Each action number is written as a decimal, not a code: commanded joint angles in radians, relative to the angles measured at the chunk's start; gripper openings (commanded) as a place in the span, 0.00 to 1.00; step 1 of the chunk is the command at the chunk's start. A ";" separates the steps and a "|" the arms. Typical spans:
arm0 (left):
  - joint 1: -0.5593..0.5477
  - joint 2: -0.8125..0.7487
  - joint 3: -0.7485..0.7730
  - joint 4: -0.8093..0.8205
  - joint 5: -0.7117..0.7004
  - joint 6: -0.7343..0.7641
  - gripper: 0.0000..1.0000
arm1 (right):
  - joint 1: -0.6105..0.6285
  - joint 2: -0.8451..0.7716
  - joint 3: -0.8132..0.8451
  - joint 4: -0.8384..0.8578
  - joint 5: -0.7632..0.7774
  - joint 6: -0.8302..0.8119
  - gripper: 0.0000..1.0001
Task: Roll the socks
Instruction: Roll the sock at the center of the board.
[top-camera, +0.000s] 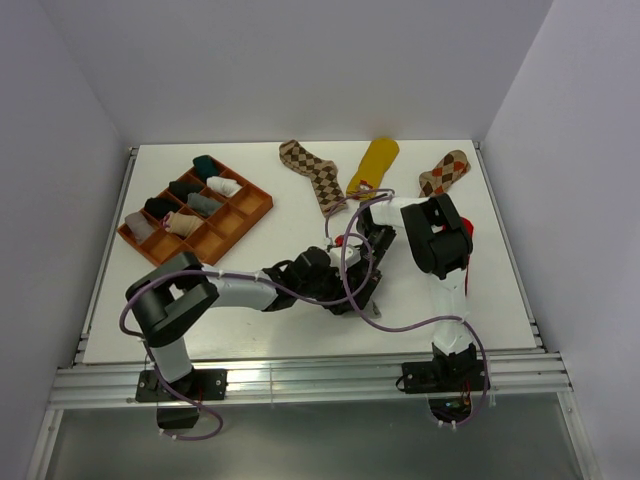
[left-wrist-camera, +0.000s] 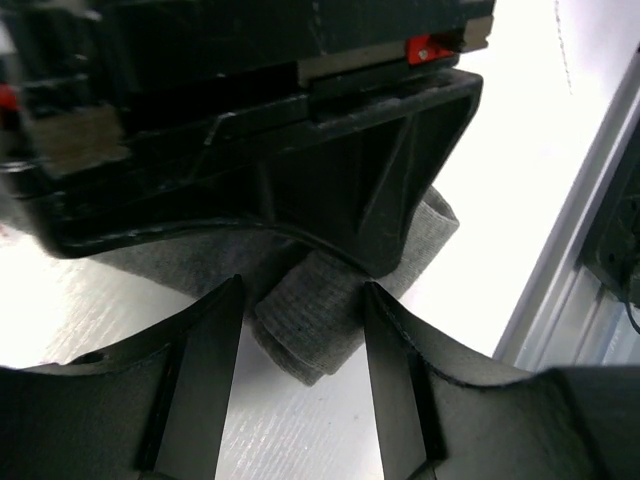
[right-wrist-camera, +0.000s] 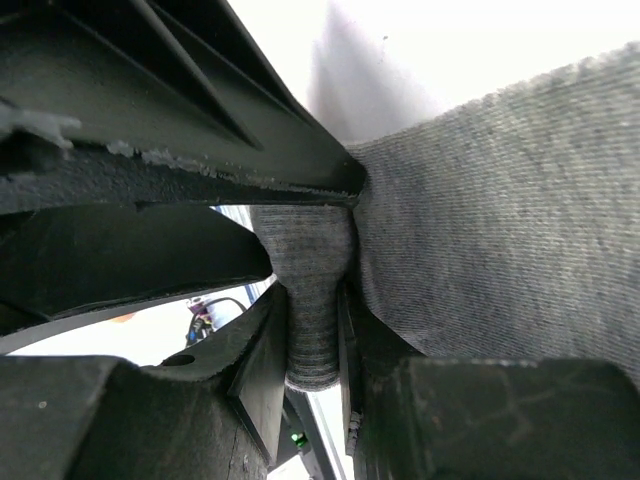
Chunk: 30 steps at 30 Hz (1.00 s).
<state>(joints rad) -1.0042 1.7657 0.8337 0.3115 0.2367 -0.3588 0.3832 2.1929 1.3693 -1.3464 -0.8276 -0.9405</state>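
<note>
Grey sock (right-wrist-camera: 480, 200): at the centre of the table (top-camera: 500, 300), hidden in the overhead view beneath both wrists. One end is bunched into a short roll and the rest is spread flat.
Handling: likely light, limp ribbed knit with some grip to it. It should sag and unroll if released, so it is best pinched across the roll, not the loose flat.
Right tool (right-wrist-camera: 312, 340): clamped on a fold of the roll.
Left tool (left-wrist-camera: 303, 300): fingers apart, flanking the roll's end. Contact is hard to judge.
Other socks: brown argyle sock (top-camera: 315, 172), mustard yellow sock (top-camera: 375, 165) and second argyle sock (top-camera: 445, 172), all unrolled along the table's upper edge.
Orange tray (top-camera: 255, 205): upper left, with rolled bundles (top-camera: 222, 186) in several compartments.
Surface: white and smooth, with a metal rail (top-camera: 300, 375) below.
Room: pale walls (top-camera: 300, 70) close in on three sides.
</note>
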 joint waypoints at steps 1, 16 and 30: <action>-0.007 0.018 0.005 0.006 0.105 0.017 0.57 | -0.013 -0.001 0.017 0.072 0.045 0.029 0.15; -0.005 0.149 0.047 -0.075 0.139 -0.045 0.00 | -0.018 -0.179 -0.128 0.315 0.122 0.183 0.37; 0.088 0.208 0.041 -0.115 0.289 -0.134 0.00 | -0.251 -0.484 -0.219 0.392 0.053 0.197 0.52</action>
<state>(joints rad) -0.9253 1.9102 0.8986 0.3988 0.5114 -0.4873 0.1864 1.7905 1.1614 -1.0172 -0.7296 -0.7475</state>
